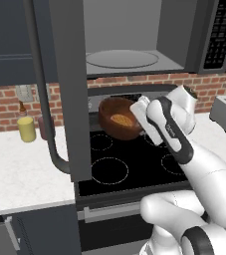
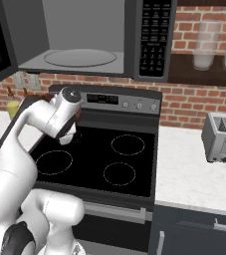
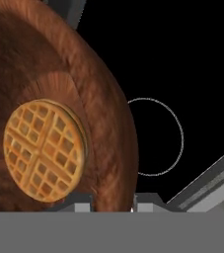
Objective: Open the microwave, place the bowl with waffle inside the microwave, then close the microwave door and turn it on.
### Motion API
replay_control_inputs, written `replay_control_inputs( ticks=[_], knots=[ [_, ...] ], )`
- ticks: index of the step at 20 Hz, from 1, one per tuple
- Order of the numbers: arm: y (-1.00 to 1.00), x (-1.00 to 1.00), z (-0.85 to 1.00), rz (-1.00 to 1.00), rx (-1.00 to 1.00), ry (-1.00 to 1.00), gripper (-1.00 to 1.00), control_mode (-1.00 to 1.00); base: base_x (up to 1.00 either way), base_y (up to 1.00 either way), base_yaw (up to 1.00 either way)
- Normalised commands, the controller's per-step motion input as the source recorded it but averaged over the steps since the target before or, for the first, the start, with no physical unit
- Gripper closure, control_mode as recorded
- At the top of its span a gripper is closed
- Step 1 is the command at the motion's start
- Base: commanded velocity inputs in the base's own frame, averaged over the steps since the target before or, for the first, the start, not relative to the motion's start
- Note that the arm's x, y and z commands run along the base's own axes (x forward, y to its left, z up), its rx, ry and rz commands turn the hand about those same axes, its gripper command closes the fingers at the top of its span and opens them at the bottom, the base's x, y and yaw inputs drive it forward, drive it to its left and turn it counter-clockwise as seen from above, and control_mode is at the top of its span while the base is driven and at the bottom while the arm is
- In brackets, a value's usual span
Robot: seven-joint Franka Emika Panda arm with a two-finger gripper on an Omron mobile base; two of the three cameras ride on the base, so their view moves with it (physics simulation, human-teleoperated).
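The microwave (image 1: pixel 134 30) hangs above the stove. Its door (image 1: pixel 67 89) is swung wide open to the left, baring the grey interior and round turntable (image 1: pixel 122 58). The keypad (image 1: pixel 216 35) runs down its right side. Below the cavity, the reddish-brown bowl (image 1: pixel 115 119) hangs tilted over the back burners, lifted off the stove. The golden waffle (image 1: pixel 123 120) lies inside it. My gripper (image 1: pixel 135 111) is shut on the bowl's right rim. In the hand view the bowl (image 3: pixel 59 74) and waffle (image 3: pixel 43 150) loom close, and the rim passes between my gripper's (image 3: pixel 114 200) two tips.
The black stove top (image 1: pixel 129 164) lies under the bowl, with its control panel (image 2: pixel 114 99) behind. A silver toaster (image 2: pixel 223 137) stands on the right counter and a yellow bottle (image 1: pixel 27 128) on the left one. The door's long bar handle (image 1: pixel 40 89) juts out at the left.
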Motion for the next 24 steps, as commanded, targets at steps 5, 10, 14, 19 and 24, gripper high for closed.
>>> replay_control_inputs(
  ticks=[5,10,14,19,24],
  knots=[
    [-0.13,-0.08,0.97,-0.23,0.00,-0.01,1.00,-1.00,0.00,0.00,0.00],
    [-0.15,-0.17,0.76,-0.21,0.00,-0.07,1.00,-1.00,0.00,0.00,0.00],
    [-0.02,-0.39,0.57,-0.11,0.00,-0.06,1.00,-1.00,0.00,0.00,0.00],
    [0.00,-0.05,0.65,-0.03,0.00,-0.05,1.00,-1.00,0.00,0.00,0.00],
    [-0.02,-0.44,0.21,0.00,0.00,-0.02,1.00,-1.00,0.00,0.00,0.00]
  ],
)
